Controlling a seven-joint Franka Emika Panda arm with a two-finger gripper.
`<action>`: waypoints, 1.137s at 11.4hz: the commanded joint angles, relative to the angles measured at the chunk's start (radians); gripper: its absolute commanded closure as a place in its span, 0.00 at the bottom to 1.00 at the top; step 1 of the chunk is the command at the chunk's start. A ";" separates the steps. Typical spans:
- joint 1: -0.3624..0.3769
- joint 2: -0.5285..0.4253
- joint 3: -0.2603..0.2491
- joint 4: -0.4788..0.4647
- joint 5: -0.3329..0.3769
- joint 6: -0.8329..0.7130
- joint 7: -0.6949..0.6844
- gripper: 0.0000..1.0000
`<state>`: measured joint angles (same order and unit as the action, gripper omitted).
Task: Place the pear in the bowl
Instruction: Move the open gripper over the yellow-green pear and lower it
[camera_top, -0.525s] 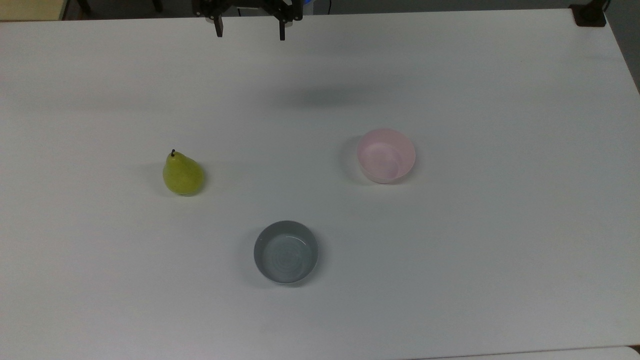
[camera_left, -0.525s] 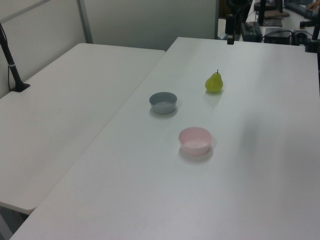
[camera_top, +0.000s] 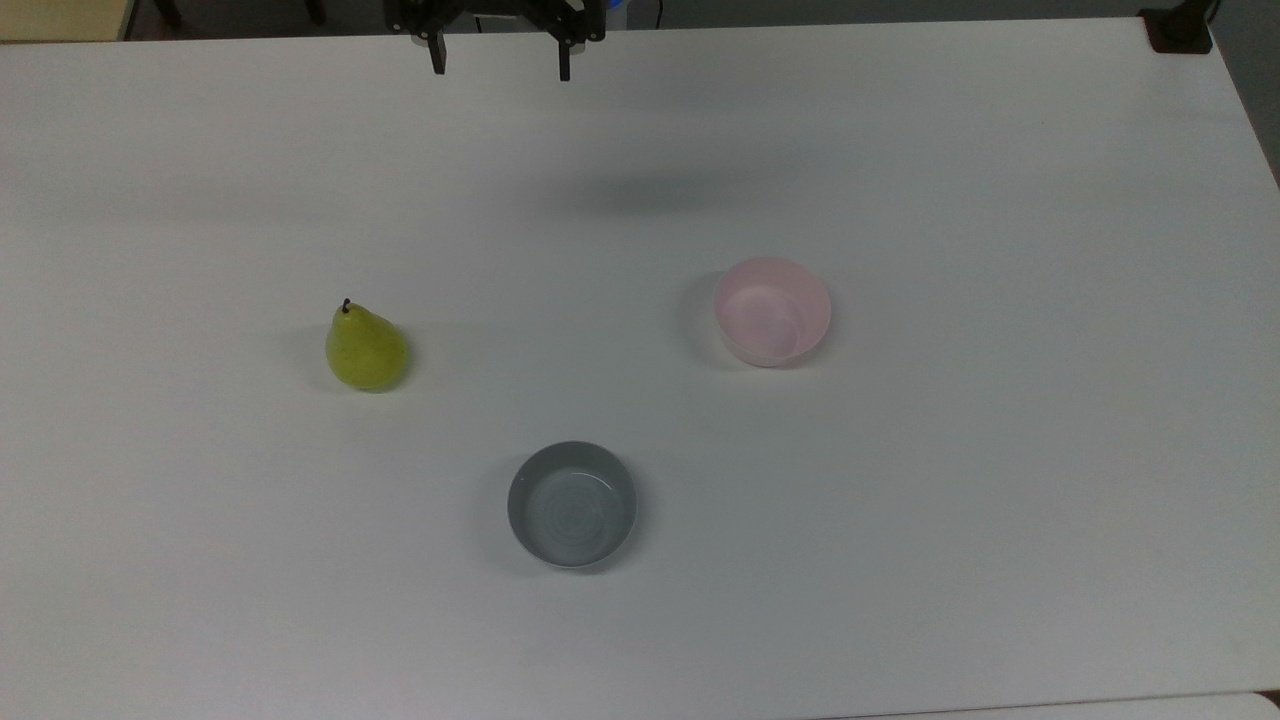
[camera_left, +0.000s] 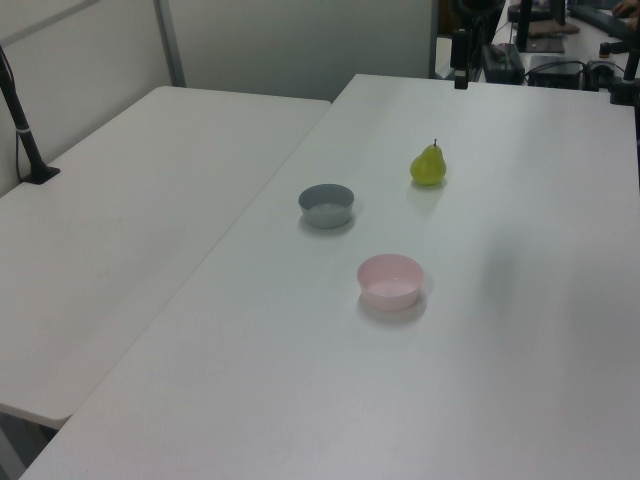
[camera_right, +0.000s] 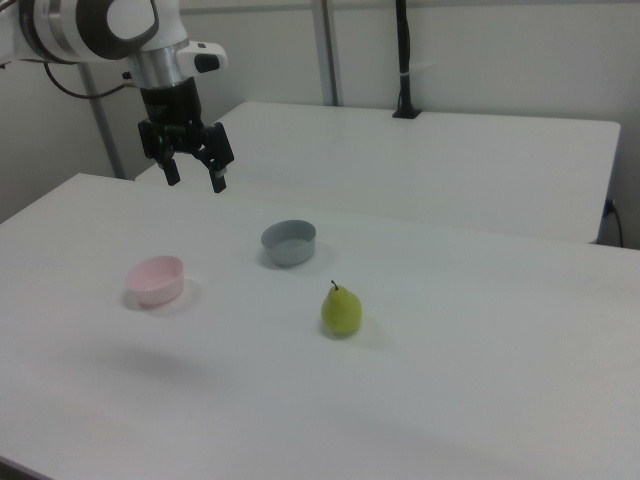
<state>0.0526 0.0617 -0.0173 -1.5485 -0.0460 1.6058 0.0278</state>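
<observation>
Top view puts the gripper (camera_top: 500, 62) at the far edge, fingers spread and empty, high above the table (camera_top: 1000, 500). The pear (camera_top: 365, 347) stands upright at the top view's left, well apart from the pink bowl (camera_top: 772, 311) and the grey bowl (camera_top: 572, 504). Reaching has not begun; next comes a descent over the pear. Nothing has shifted since the earlier frame.

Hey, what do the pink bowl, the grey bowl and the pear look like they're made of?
The pink bowl looks like smooth plastic, possibly glazed ceramic: even pale colour, soft sheen inside. The grey bowl looks similar, with faint concentric rings on its glossy floor, suggesting moulded plastic. The pear has a uniform yellow-green skin with a dull shine and a dark stem; real or artificial fruit cannot be told.
</observation>
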 joint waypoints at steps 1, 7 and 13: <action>0.004 -0.014 -0.003 -0.010 -0.003 -0.014 0.012 0.00; -0.059 0.026 -0.006 0.001 -0.008 0.008 -0.143 0.00; -0.175 0.177 -0.007 0.096 -0.012 0.133 -0.255 0.00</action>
<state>-0.0963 0.1726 -0.0245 -1.4964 -0.0502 1.6749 -0.1763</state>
